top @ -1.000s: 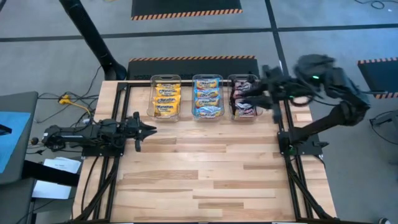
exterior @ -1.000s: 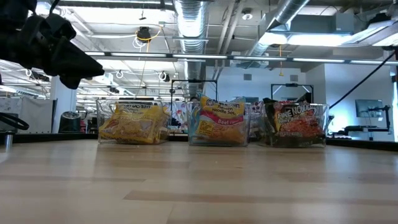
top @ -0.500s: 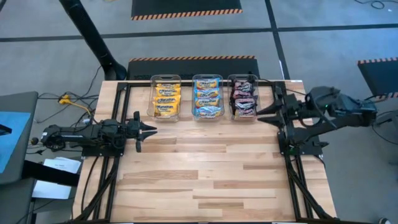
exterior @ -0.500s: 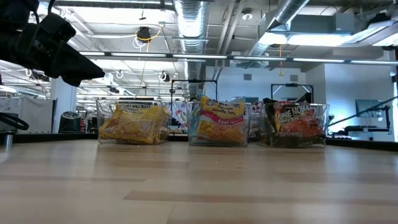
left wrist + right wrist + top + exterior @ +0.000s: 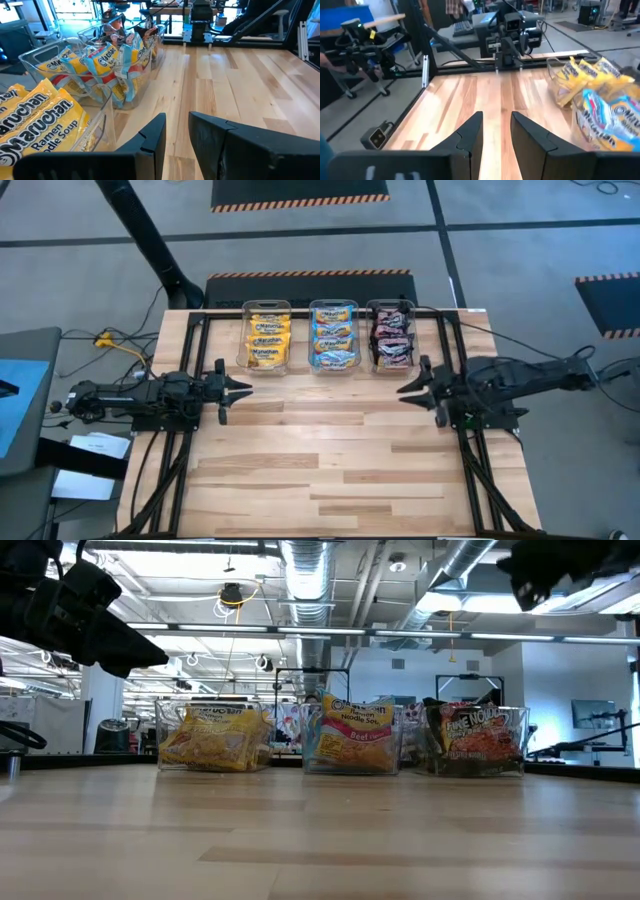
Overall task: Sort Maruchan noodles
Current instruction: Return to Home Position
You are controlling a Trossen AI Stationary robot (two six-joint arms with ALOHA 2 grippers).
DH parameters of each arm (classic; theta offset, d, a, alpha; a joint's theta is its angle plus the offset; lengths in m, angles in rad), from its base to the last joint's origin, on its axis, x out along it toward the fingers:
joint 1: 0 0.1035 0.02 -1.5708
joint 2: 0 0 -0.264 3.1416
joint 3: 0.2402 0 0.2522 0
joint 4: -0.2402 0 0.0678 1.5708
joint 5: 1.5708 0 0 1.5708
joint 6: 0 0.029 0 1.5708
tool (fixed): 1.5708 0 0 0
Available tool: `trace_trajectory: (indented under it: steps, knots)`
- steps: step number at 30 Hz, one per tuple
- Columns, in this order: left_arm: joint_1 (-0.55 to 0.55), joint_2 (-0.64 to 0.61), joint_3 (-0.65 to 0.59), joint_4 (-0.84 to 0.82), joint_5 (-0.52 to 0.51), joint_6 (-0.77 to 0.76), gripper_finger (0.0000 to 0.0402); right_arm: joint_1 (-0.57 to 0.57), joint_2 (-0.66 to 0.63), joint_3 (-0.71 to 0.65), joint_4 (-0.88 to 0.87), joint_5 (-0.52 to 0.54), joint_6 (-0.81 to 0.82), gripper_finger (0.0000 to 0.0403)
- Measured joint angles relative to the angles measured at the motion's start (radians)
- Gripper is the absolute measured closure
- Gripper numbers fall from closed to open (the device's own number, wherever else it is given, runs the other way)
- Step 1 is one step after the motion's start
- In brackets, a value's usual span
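Note:
Three clear bins stand in a row at the table's far middle. One holds yellow Maruchan packets (image 5: pixel 267 340), one light blue packets (image 5: pixel 333 340) and one dark packets (image 5: pixel 392 340). They also show in the low view: yellow (image 5: pixel 212 738), blue (image 5: pixel 352 732) and dark (image 5: pixel 478 735). My left gripper (image 5: pixel 246 390) lies level at the table's left side, pointing right, shut and empty. My right gripper (image 5: pixel 404 390) lies level at the right side, pointing left, shut and empty, just near of the dark bin. In both wrist views only a narrow slit shows between the fingers: left (image 5: pixel 177 125), right (image 5: pixel 497 122).
Bare wooden tabletop (image 5: pixel 320 450) stretches from the bins to the near edge and between the two grippers. Black frame rails (image 5: pixel 190 330) run along the left, right and far sides. In the low view the arms hang at the upper left (image 5: pixel 80 615) and upper right (image 5: pixel 560 565).
My right gripper has drawn back from above the dark bin toward the table's right edge. It has then come down and toward the near edge and now lies level beside the bins, pointing left. The packets and bins have stayed put.

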Motion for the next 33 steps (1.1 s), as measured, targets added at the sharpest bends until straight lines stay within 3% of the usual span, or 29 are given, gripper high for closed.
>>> trace_trajectory:
  steps: [10,22,33]
  knots:
    - [0.0,0.0,0.0,0.0,0.0,-0.121,0.0329,-0.051,-0.12,-0.265,0.239,-0.049,0.051,0.028]
    - [0.0,0.0,0.0,0.0,-0.002,0.045,0.0329,-0.097,-0.269,-0.388,0.256,-0.08,0.033,0.028]
    - [0.0,0.0,0.0,0.0,-0.005,0.057,0.0329,-0.097,-0.334,-0.448,0.286,-0.083,0.059,0.028]
